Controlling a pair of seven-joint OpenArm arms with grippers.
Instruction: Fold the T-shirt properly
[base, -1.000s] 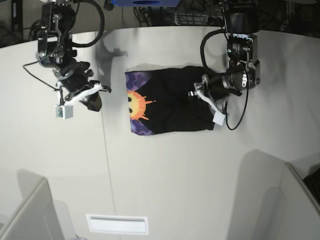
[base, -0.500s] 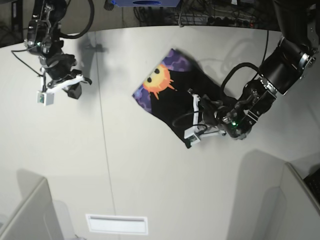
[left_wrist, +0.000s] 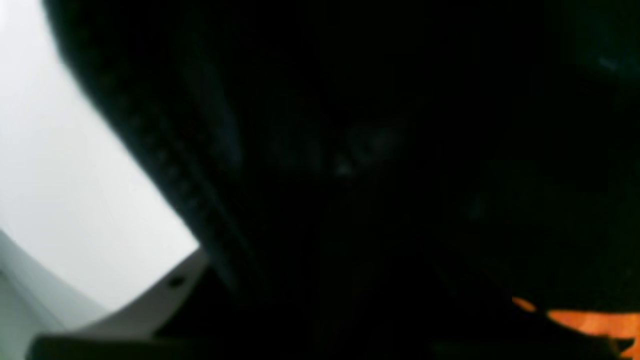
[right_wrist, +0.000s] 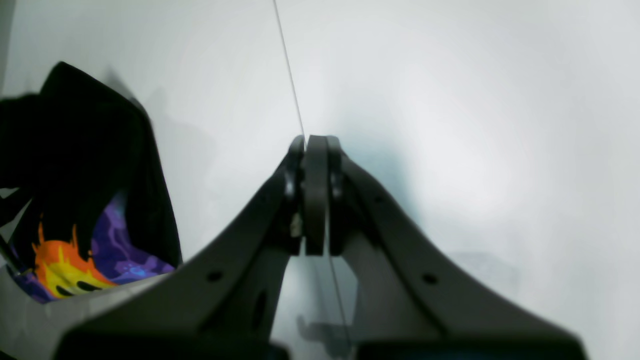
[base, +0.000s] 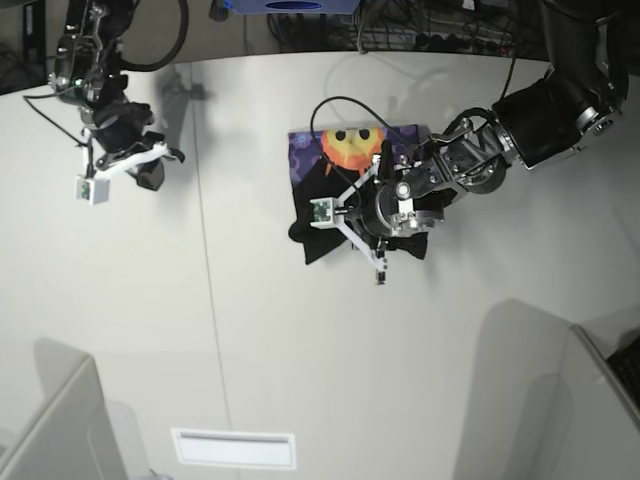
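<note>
in the left wrist view almost everything is black, blurred cloth of the t-shirt (left_wrist: 380, 165) pressed right up against the camera, with a sliver of orange print at the lower right and pale table (left_wrist: 60, 165) showing to the left; the left end effector itself cannot be made out here. in the right wrist view the right end effector (right_wrist: 314, 195) is clenched, its two fingers pressed flat together with nothing between them, hanging above bare table with a thin seam line (right_wrist: 287, 65) running straight ahead of it; the t-shirt lies off to its left, black with an orange sun and purple print. in the base view the left end effector (base: 372, 232) sits over the lower edge of the bunched t-shirt at mid-table, and appears to pinch black cloth, though the contact is hard to see; the sun print lies just beyond it, facing up. the right end effector (base: 150, 172) hovers well apart from the t-shirt, empty.
</note>
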